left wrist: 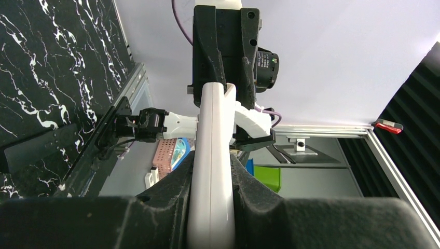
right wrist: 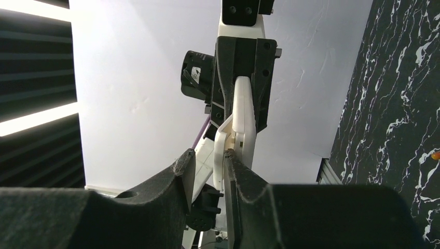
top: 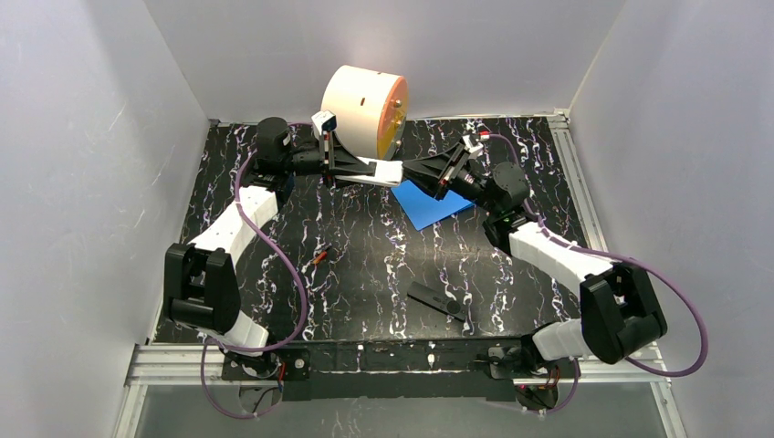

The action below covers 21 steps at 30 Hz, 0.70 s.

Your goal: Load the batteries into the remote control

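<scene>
The black marbled table [top: 365, 274] is being taken up at the rear by a big cream cylinder [top: 360, 108] w/ an orange end face, lying on its side by the back wall. Both arms are being reached toward rear centre, just in front of that cylinder, w/ the grippers meeting tip to tip above the tabletop. A blue sheet [top: 443, 210] is lying flat under and just near-side of the meeting point, partly covered by the R arm. A black remote [top: 436, 299] is lying flat at centre-right near the front edge, well apart from both grippers. The white remote [top: 381, 171] is being held in the air, roughly level, by the L gripper [left wrist: 212, 171]. Its fingers are being pressed together on the remote's long sides, and the body is sticking out past the tips toward the R arm. The R gripper [right wrist: 207, 161] is being kept w/ its fingers parted a little, right at the remote's free end. A thin white flap is standing off the remote there, approx. in line w/ the gap. Whether either pad is touching it can't be told. The batteries [top: 319, 256], one orange-red and one dark, are lying together on the table left of centre, well apart from both remotes and both grippers.
</scene>
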Available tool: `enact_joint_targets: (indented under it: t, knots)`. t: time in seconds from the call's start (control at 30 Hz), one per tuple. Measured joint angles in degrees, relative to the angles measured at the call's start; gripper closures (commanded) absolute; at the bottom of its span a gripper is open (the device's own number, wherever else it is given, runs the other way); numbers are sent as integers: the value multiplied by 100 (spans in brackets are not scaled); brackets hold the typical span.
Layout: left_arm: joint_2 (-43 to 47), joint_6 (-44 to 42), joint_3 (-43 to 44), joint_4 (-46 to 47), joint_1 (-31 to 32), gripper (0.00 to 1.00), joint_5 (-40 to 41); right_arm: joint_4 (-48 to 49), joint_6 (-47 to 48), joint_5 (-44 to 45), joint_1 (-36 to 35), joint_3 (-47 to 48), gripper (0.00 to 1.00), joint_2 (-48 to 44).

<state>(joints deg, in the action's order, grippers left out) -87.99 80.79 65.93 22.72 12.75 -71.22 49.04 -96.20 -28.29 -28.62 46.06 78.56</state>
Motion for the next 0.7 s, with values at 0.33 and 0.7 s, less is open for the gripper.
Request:
enact_joint_targets:
  t: [0.33,0.7]
  knots:
    - [2,31,0,33,0,100,-15,-407,105,-63,164,0,63,-136]
    - [4,44,0,70,0,100,-24,-975,538,-210,195,146,20,-214]
